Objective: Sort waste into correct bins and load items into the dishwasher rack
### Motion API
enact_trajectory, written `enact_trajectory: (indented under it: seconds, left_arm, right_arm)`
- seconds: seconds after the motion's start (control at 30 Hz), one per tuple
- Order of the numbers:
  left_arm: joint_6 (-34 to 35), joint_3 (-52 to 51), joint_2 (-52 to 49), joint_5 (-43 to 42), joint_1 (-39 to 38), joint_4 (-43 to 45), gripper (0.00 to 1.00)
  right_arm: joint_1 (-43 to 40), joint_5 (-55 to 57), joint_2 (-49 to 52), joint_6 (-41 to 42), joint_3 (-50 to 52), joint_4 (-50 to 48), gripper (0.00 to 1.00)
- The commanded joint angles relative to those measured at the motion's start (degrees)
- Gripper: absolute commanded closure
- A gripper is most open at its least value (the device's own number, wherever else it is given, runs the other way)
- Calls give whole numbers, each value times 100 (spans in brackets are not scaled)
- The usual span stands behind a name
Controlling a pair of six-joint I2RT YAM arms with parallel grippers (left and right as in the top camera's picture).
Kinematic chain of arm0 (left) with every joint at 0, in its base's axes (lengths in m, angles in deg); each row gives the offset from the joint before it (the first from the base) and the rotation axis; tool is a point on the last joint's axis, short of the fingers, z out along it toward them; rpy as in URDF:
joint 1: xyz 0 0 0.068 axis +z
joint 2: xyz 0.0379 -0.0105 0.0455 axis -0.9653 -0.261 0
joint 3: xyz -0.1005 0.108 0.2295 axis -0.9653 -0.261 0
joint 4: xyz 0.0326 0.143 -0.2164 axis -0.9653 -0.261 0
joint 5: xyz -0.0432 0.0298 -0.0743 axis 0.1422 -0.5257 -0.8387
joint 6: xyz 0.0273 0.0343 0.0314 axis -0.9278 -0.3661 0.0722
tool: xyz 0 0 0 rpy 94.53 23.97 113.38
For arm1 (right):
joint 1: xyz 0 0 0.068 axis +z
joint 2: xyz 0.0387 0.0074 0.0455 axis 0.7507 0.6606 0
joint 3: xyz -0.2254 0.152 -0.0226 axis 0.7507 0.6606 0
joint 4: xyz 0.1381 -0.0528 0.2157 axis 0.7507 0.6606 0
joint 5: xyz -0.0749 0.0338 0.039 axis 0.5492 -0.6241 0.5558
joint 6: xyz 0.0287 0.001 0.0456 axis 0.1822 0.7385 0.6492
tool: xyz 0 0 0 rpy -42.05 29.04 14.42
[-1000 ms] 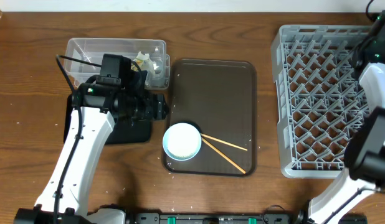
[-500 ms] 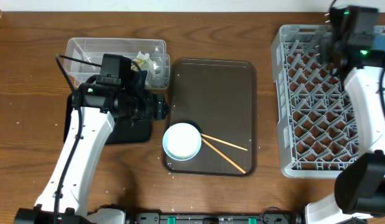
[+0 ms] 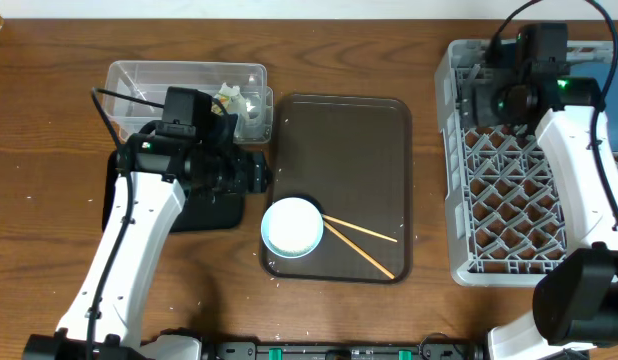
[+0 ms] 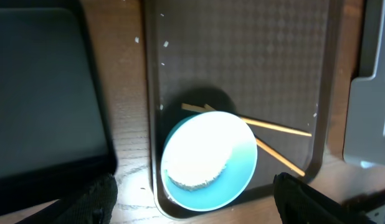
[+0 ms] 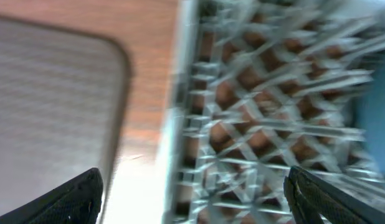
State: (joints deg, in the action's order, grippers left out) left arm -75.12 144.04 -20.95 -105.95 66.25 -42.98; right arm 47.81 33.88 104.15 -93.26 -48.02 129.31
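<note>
Spread wide, the left gripper (image 4: 195, 200) is shown with one finger at each lower corner of the left wrist view, and nothing is held between them. Just beyond it, at the lower middle of the frame, the light blue bowl (image 4: 208, 158) is seen resting on the near end of the brown serving tray (image 4: 242, 56). The wooden chopsticks (image 4: 276, 129) are laid to the bowl's right, their ends meeting at its edge. The black tray (image 4: 43, 93) is seen at the left of the frame, just beside the brown one.

In the overhead view the clear tub (image 3: 179, 80) is placed at the upper left, with crumpled tissue (image 3: 239, 100) in its right end.

The right gripper (image 5: 202, 199) is likewise shown spread and empty in a blurred right wrist view. The dishwasher rack (image 5: 261, 106) is seen at the upper right there, a strip of tabletop (image 5: 149, 118) to its left.
</note>
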Motion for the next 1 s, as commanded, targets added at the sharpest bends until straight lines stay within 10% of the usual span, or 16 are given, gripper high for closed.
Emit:
enact_trajectory:
  seconds: [0.0, 0.67, 0.97]
  left_arm:
    - [11, -15, -2, 28, -323, -72, 17]
    - [859, -216, -1690, 1276, -3139, 765, 18]
    - [861, -216, -2391, 1639, -3202, 769, 65]
  right_arm:
    - [46, -896, -131, 83, -33, 133, 8]
    - [98, -922, -131, 83, -31, 219, 10]
    - [96, -922, -131, 83, -33, 219, 10]
